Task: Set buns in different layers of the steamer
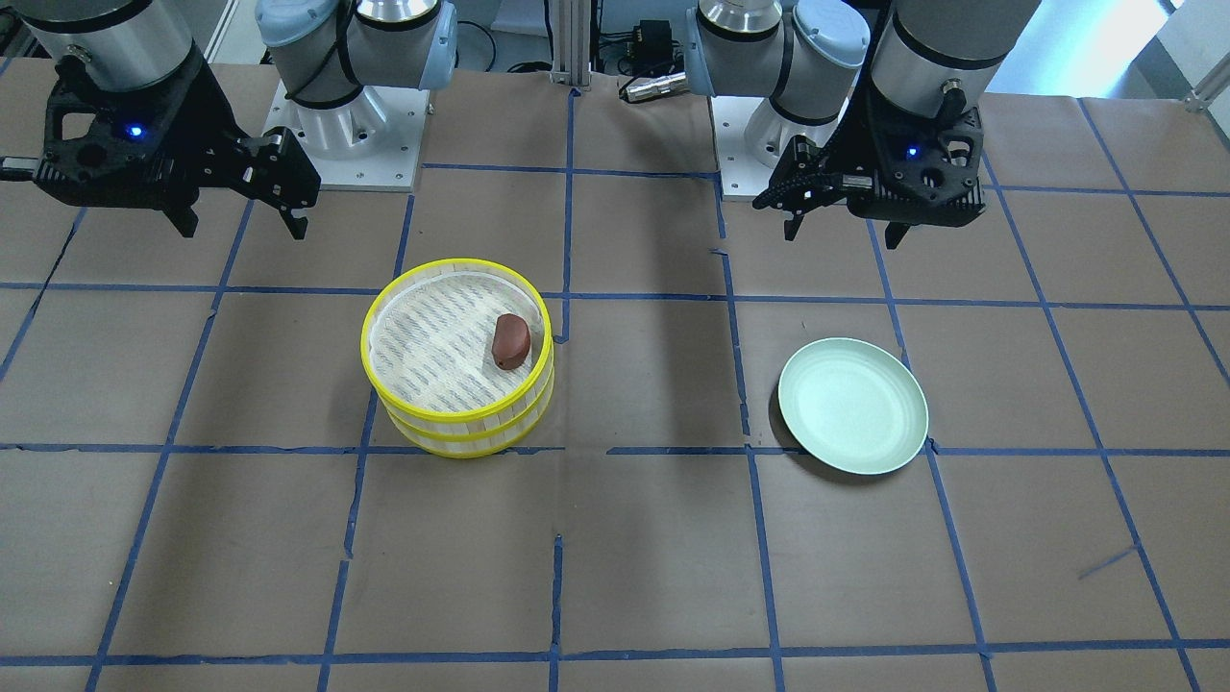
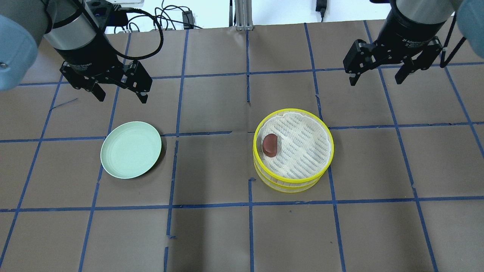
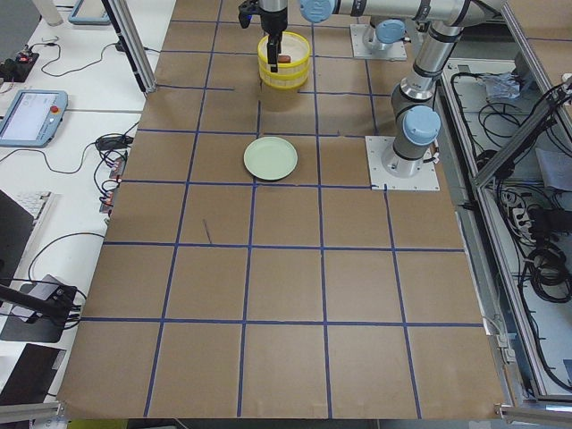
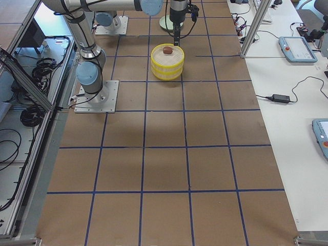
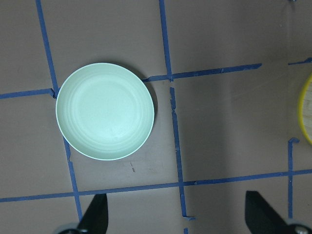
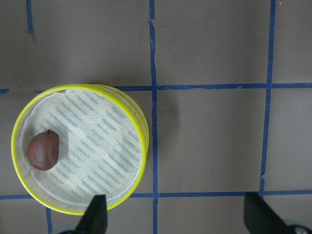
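The brown bun [image 2: 270, 145] lies in the top steamer layer [image 2: 332, 145], right of the surface's centre, long axis toward the robot-side edge, nearer the right end effector [image 2: 376, 80] than the left end effector [image 2: 122, 98], both spread wide and empty; the white bun is unseen.

Place: a robotics lab.
Work surface: brown paper [image 2: 211, 238] marked into squares with blue tape [image 2: 211, 205].
Arm mounts: grey metal plates [image 3: 402, 165] bolted down at 3 o'clock in the left side view.
Surroundings: a control tablet [image 3: 31, 116] on a white bench at 9 o'clock, and loose cables [image 3: 536, 259] at 3 o'clock.
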Controlling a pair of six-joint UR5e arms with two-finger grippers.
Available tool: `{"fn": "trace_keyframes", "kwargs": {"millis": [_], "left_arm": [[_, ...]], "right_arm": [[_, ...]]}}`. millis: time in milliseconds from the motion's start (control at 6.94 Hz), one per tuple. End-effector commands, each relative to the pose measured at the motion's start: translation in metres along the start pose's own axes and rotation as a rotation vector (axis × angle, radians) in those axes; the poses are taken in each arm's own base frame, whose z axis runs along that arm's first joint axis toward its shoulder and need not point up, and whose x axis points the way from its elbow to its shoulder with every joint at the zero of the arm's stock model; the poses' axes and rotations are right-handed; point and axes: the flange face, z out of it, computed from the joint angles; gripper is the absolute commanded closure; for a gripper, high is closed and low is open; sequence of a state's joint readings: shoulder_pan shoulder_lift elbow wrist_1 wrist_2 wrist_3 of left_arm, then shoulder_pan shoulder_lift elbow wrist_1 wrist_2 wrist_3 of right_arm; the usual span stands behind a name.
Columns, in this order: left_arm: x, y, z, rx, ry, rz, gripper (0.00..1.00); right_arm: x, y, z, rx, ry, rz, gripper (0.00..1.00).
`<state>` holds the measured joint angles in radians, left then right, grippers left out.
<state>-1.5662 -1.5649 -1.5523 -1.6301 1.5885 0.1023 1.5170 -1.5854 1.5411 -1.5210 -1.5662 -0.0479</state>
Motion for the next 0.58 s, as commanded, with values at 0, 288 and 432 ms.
{"fn": "trace_keyframes", "kwargs": {"millis": [0,288,432], "left_arm": [[0.0004,-0.0033,0.0029,0.006,0.006,0.0,0.0],[0.0004,-0.0029,0.0014,0.009,0.006,0.0,0.0],[0.0006,-0.0028,0.0021,0.008,0.008,0.0,0.0]], "right_arm": [[0.0,-0.0008,0.0007,-0.002,0.0,0.0,0.0],[0.0,-0.0009,0.0006,-0.001,0.0,-0.001,0.0],[0.0002,-0.0008,0.0013,-0.002,0.001,-0.001,0.0]]}}
